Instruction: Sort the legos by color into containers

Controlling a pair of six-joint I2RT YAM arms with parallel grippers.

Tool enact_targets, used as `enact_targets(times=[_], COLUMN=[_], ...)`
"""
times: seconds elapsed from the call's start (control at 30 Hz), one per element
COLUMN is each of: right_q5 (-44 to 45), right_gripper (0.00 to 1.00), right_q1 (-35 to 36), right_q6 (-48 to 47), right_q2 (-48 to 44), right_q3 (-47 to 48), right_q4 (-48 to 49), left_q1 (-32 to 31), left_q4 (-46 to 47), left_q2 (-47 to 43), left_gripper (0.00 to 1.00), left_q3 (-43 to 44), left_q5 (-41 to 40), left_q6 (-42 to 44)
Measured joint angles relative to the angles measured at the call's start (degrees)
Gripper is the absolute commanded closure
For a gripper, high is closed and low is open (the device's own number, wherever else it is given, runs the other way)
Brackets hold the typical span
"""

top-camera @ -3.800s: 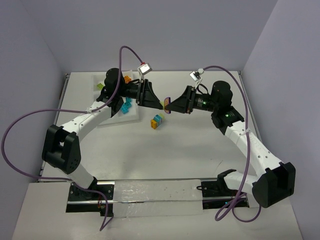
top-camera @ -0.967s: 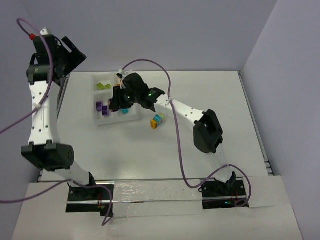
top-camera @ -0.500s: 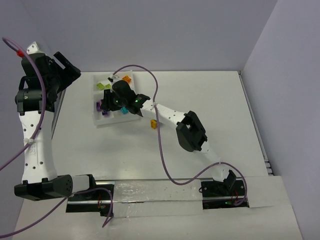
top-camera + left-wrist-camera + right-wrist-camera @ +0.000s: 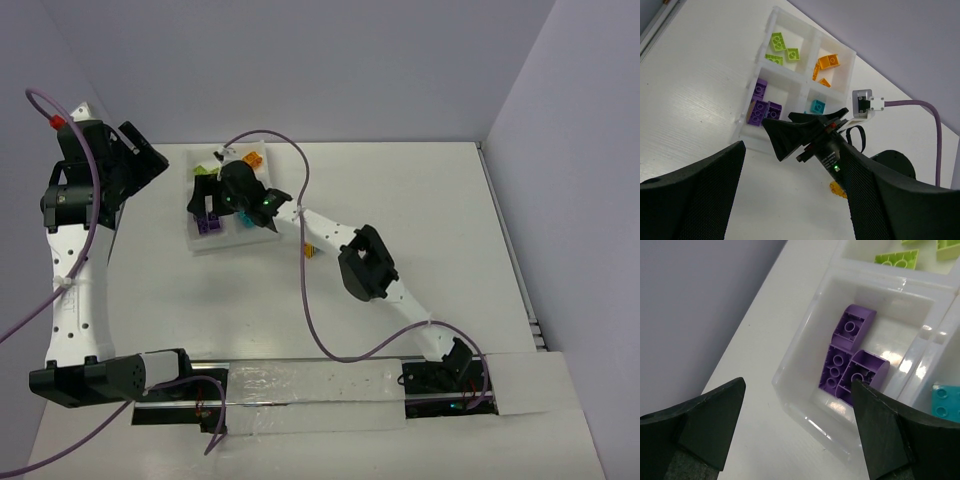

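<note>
Right gripper (image 4: 799,387) agape above purple legos (image 4: 847,357)

My top view looks down from above and behind both arm bases (image 4: 180,395). The left wrist view hangs high, the whole tray (image 4: 805,86) far beyond the left hand (image 4: 792,147). The right wrist view sits close, one compartment (image 4: 890,315) just beyond the right hand (image 4: 799,382). All share the tray.

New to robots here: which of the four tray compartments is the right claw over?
The near-left compartment, holding purple bricks; the right gripper hangs over it. Others hold green bricks, orange bricks, a teal brick.
</note>
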Motion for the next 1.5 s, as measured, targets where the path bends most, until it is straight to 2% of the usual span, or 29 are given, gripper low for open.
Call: enact_targets(times=[0.23,0.47,0.6,0.7,0.93,1.13,1.27,1.5], right_q5=[0.88,5.21,7.56,7.69,6.73,5.14,4.3,3.28], right_gripper=[0.08,0.1,0.11,0.11,0.09,0.09,0.09,0.09], right_q1=[-2.1,-5.32,-8.72,-12.76,-22.86,-30.12,-31.13,-31.93], right_q6=[-2.95,-6.85,-6.14,-4.24,0.5,2.77,2.77,2.75], right_q2=[-9.1,-32.73,-47.7,-58.24,-67.58,-73.16,-74.59,-74.95], right_q3=[-9.34,-29.68,-45.23,-59.57,-77.78,-82.37,-82.41,-82.81], right_q4=[0.32,-5.54,-7.13,-9.78,-15.92,-19.31,-19.41,-19.41], left_q1=[0.0,-2.53,-8.76,-16.01,-32.04,-39.59,-42.07,-44.6], left_q4=[1.06,1.31,1.35,1.7,4.44,8.94,11.92,15.27], left_q2=[0.1,2.66,5.75,8.4,14.2,20.0,21.95,26.9], left_gripper=[0.17,0.18,0.18,0.17,0.17,0.19,0.23,0.26], left_q3=[-1.36,-2.61,-3.14,-3.97,-6.21,-8.96,-14.2,-14.51], left_q5=[1.82,3.11,3.14,3.73,5.31,5.92,5.78,4.39], left_q6=[-0.45,0.21,2.7,5.25,11.26,16.57,19.89,24.76])
